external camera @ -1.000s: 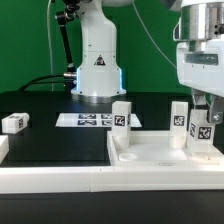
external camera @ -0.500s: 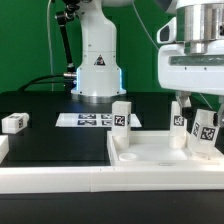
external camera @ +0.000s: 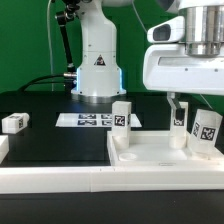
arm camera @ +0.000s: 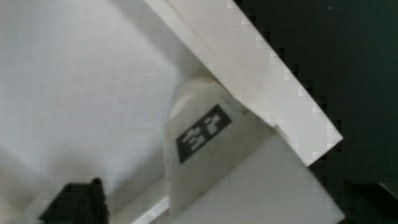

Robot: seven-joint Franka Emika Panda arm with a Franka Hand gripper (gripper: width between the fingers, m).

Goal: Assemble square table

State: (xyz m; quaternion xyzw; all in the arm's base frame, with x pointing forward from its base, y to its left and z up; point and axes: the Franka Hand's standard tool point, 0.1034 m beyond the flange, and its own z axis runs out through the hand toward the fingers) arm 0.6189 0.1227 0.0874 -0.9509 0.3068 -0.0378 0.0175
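One leg point(external camera: 207, 133) (perhaps only loosely seated) could topple if the wide, empty hand point(external camera: 196, 104) clips it.

The marker board point(external camera: 88, 120) lies flat on the black table point(external camera: 60, 148), its row of black-and-white tags facing up. Behind the marker board stands a green backdrop point(external camera: 25, 40). Black cables point(external camera: 40, 83) droop low toward the exterior view's left of the board. Nearer the camera than the marker board, a long white border rail point(external camera: 50, 175) runs along the table's front edge.
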